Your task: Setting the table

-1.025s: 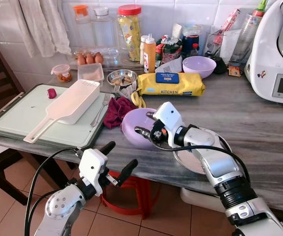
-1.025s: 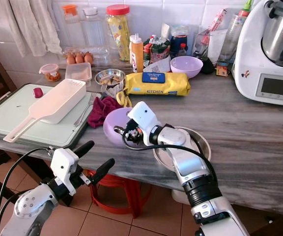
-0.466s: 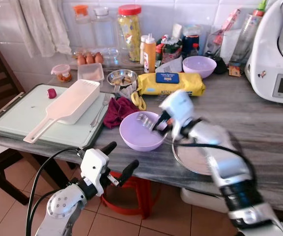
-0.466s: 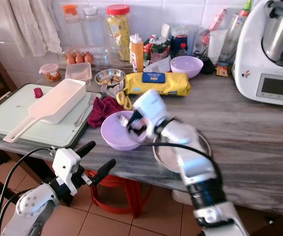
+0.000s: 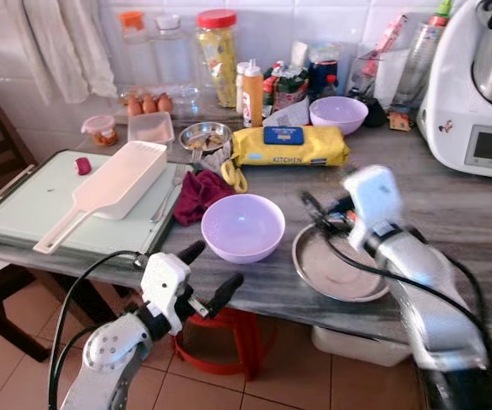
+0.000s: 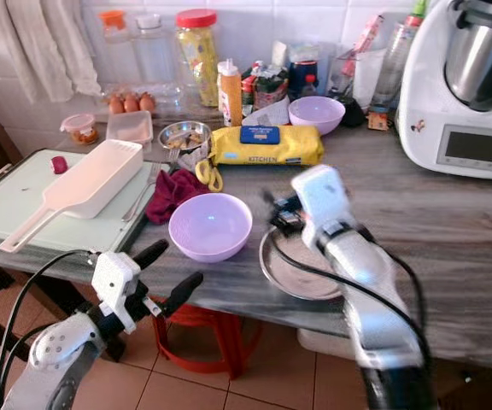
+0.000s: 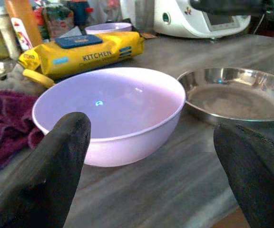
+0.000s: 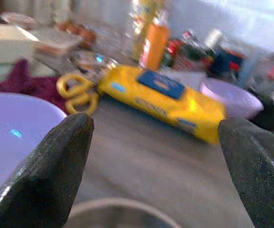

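A lilac bowl (image 5: pixel 237 226) stands upright on the grey counter near its front edge, with nothing in it. Just to its right lies a steel plate (image 5: pixel 338 265). My right gripper (image 5: pixel 321 213) hovers open over the plate's far-left rim, blurred, apart from the bowl. In the right wrist view its fingers (image 8: pixel 46 166) stand wide apart with nothing between them. My left gripper (image 5: pixel 209 272) is open above the counter's front edge, facing the bowl (image 7: pixel 108 114) and the plate (image 7: pixel 237 97).
A maroon cloth (image 5: pixel 196 192), a fork and a white scoop (image 5: pixel 114 184) on a pale tray (image 5: pixel 15 213) lie left of the bowl. Behind are a yellow wipes pack (image 5: pixel 290 145), a second lilac bowl (image 5: pixel 338 114), jars and a food processor (image 5: pixel 477 85). A chair stands at left.
My right gripper has drawn away from the lilac bowl's rim and swung right, over the steel plate. The bowl stays on the counter. The left arm has hardly moved.
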